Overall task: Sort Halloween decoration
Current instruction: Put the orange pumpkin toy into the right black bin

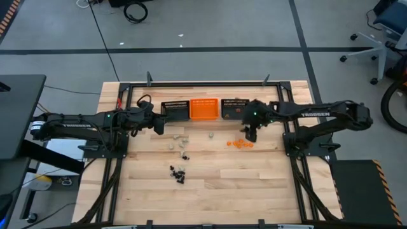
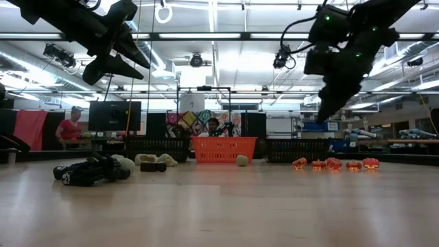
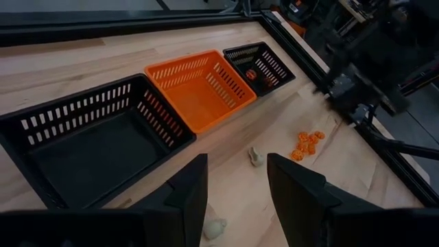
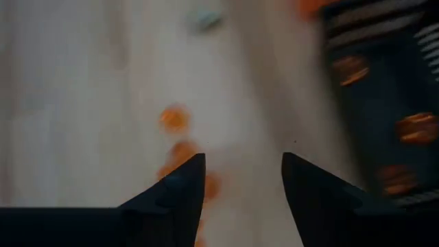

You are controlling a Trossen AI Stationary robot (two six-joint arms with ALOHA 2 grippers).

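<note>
Orange trinkets [image 1: 240, 144] lie in a small cluster on the table, right of centre. Pale trinkets [image 1: 178, 141] lie left of them, and one more [image 1: 211, 135] sits alone in front of the orange basket. Black trinkets [image 1: 178, 172] lie nearer the front. My right gripper [image 1: 249, 135] hangs open above the table, just beyond the orange cluster [image 4: 180, 147] and in front of the right black basket [image 1: 234, 108], which holds orange trinkets [image 4: 417, 127]. My left gripper [image 1: 160, 125] waits open and empty in the air in front of the left black basket [image 1: 175, 109].
Three mesh baskets stand in a row at the table's far edge, with the orange basket [image 1: 205, 109] between the two black ones. A dark frame rail [image 1: 203, 83] runs behind them. Bare wood [image 1: 254, 191] lies toward the near edge.
</note>
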